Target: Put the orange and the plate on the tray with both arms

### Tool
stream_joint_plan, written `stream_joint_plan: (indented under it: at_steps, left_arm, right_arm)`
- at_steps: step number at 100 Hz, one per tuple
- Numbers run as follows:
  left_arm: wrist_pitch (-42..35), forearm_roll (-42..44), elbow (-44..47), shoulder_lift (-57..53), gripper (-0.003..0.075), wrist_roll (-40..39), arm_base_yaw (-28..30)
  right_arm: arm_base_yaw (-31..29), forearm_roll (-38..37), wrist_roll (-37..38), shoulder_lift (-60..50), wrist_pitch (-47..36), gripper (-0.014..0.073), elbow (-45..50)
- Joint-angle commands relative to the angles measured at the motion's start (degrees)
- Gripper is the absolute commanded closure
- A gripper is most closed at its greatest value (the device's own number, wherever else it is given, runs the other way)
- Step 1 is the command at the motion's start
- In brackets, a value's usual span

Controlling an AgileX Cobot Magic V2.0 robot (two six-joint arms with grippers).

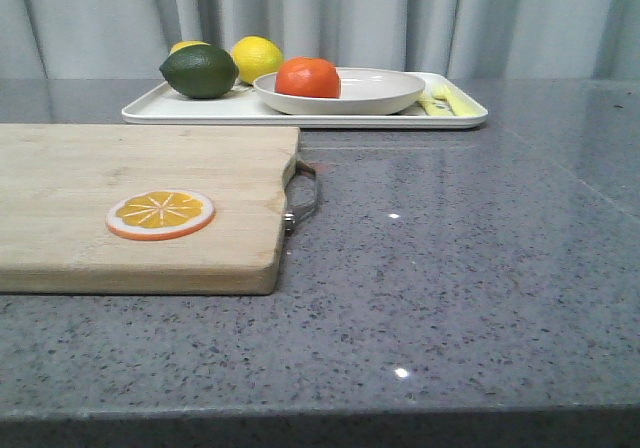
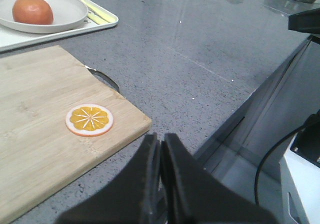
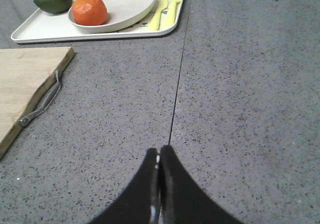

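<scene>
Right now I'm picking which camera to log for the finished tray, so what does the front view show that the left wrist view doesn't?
Only the front view shows the dark green lime and yellow lemon at the left end of the flat rectangular white tray.

Only the left wrist view shows the left pincer, shut and holding nothing.

Both show the whole glossy orange sitting in the round off-white plate on that tray, the yellow cutlery, the wooden cutting board and the flat orange slice disc on it.
</scene>
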Motion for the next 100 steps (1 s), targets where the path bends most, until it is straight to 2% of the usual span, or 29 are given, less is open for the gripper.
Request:
stream_joint_plan:
  at_steps: [1, 16, 41, 75, 89, 100]
  left_arm:
    - [-6.99, 1.51, -1.33, 0.6, 0.0739, -0.18, 0.91]
    - [-16.58, 3.77, 2.06, 0.37, 0.0739, -0.18, 5.88]
    - [-32.35, 3.77, 12.33, -3.2, 0.0739, -0.18, 19.59]
    - [-33.92, 3.77, 21.71, -9.77, 0.0739, -0.18, 36.29]
    - [-34.6, 3.9, 25.05, -11.65, 0.0739, 0.07, 41.02]
    - [-34.72, 3.9, 27.16, -14.02, 0.0739, 3.4, 43.39]
  right_arm:
    - [-0.05, -0.15, -0.53, 0.6, -3.86, 0.0653, -1.25]
    - [-0.05, -0.15, -0.53, 0.6, -3.86, 0.0653, -1.25]
    - [-0.05, -0.15, -0.53, 0.6, -3.86, 0.0653, -1.25]
    - [-0.05, -0.15, -0.53, 0.6, -3.86, 0.0653, -1.25]
    - [-0.05, -0.15, -0.53, 0.6, -3.86, 0.0653, -1.25]
    - [-0.05, -0.15, -0.53, 0.6, -3.86, 0.0653, -1.25]
